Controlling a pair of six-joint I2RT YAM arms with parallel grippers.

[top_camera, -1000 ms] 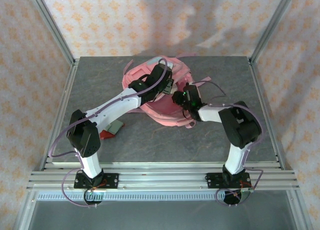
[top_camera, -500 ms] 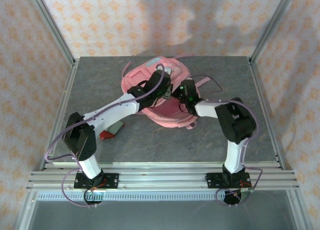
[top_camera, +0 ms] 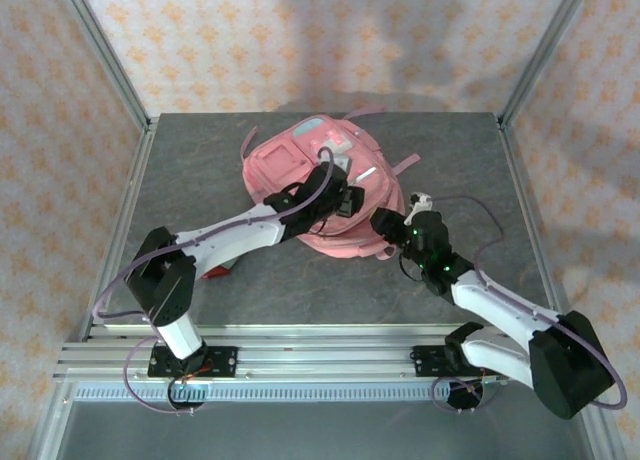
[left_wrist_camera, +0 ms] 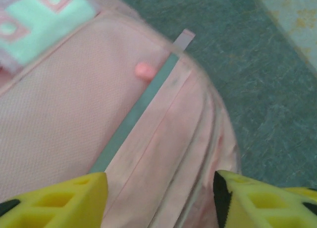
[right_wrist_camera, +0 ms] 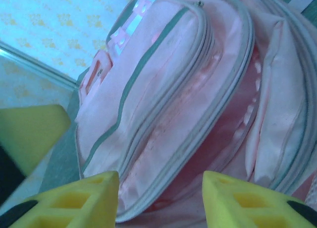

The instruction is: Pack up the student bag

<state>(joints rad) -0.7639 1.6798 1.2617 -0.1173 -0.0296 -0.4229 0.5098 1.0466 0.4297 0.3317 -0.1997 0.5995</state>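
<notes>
Pink woven-fabric backpack with teal and white patches and grey zip trim, the student bag (top_camera: 300, 165), lies slumped on the grey speckled tabletop (top_camera: 190, 180). It sits directly beneath the left gripper (left_wrist_camera: 158, 188), whose yellow fingers stand parted, holding nothing. The right gripper (right_wrist_camera: 161, 191), likewise parted and empty, faces the bag's gaping zip mouth; its contents cannot be told. Open tabletop flanks both arms.

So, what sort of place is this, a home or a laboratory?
Probably a robot test cell, not a home: a grey table fenced by aluminium frame posts, patterned cloth walls behind them, and two robot arms bolted to a rail.
</notes>
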